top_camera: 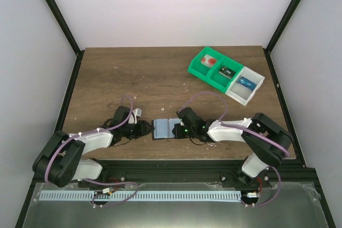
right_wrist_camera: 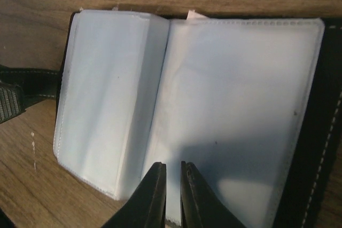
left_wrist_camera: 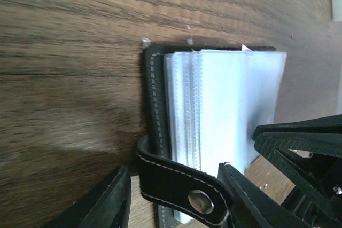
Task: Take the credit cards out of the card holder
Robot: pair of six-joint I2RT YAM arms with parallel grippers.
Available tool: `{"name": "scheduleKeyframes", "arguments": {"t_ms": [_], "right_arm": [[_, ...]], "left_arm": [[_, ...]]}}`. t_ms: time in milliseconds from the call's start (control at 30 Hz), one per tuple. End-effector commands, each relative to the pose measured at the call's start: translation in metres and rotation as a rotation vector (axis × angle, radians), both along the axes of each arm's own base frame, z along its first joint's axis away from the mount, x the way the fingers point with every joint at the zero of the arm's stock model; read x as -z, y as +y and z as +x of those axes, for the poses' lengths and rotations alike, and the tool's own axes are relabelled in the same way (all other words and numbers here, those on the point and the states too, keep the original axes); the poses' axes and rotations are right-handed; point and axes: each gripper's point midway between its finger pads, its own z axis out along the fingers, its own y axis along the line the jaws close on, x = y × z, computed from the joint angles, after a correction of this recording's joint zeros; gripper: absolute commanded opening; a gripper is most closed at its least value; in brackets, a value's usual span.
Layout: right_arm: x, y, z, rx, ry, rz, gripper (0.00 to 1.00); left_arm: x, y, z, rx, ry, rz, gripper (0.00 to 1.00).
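Observation:
The card holder (top_camera: 164, 128) lies open on the wooden table between both grippers, its pale plastic sleeves (right_wrist_camera: 230, 94) fanned out and looking blank. Its black snap strap (left_wrist_camera: 181, 185) runs between the fingers of my left gripper (left_wrist_camera: 179, 198), which stands open: the right finger touches the strap's end and the left finger (left_wrist_camera: 109, 201) is apart from it. My right gripper (right_wrist_camera: 172, 185) rests over the sleeves at the holder's near edge, its jaws almost together with nothing seen pinched. Three small credit cards lie in the trays: red (top_camera: 209, 61), dark (top_camera: 226, 71), blue (top_camera: 246, 83).
A green compartment tray (top_camera: 199, 63) joined to a white one (top_camera: 255, 86) stands at the back right. Black frame posts and white walls close in the table's sides. Bare wood (top_camera: 133, 78) stretches behind the holder.

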Motion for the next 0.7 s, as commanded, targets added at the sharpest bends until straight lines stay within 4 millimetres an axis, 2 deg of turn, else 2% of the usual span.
{"name": "scheduleKeyframes", "arguments": {"t_ms": [0,67,133,200,333,400,467,533,667], "right_arm": [[-0.014,0.008,-0.004,-0.036,0.004,0.022,0.10],[-0.012,0.008,-0.005,-0.035,0.006,0.024,0.10],[-0.006,0.007,-0.006,-0.032,0.012,0.019,0.10],[-0.001,0.006,-0.009,-0.033,0.025,0.017,0.10],[-0.002,0.000,-0.015,-0.029,0.025,0.029,0.10],[-0.010,0.000,-0.016,-0.038,0.008,0.041,0.12],[-0.021,0.001,-0.014,-0.044,-0.016,0.054,0.19],[-0.036,0.003,-0.012,-0.052,-0.047,0.074,0.26],[-0.053,0.010,-0.011,-0.070,-0.060,0.103,0.42]], "left_arm": [[-0.007,-0.013,0.004,0.021,-0.031,-0.043,0.47],[-0.003,-0.014,0.004,0.018,-0.014,-0.044,0.46],[-0.002,-0.017,0.005,0.022,-0.004,-0.053,0.39],[-0.005,-0.021,0.004,0.035,0.005,-0.070,0.26],[-0.027,-0.026,0.003,0.048,-0.034,-0.107,0.00],[-0.038,-0.027,0.003,0.045,-0.062,-0.128,0.00],[-0.047,-0.028,0.003,0.047,-0.087,-0.149,0.00],[-0.051,-0.029,0.002,0.052,-0.093,-0.160,0.00],[-0.052,-0.030,-0.001,0.070,-0.089,-0.166,0.00]]}}
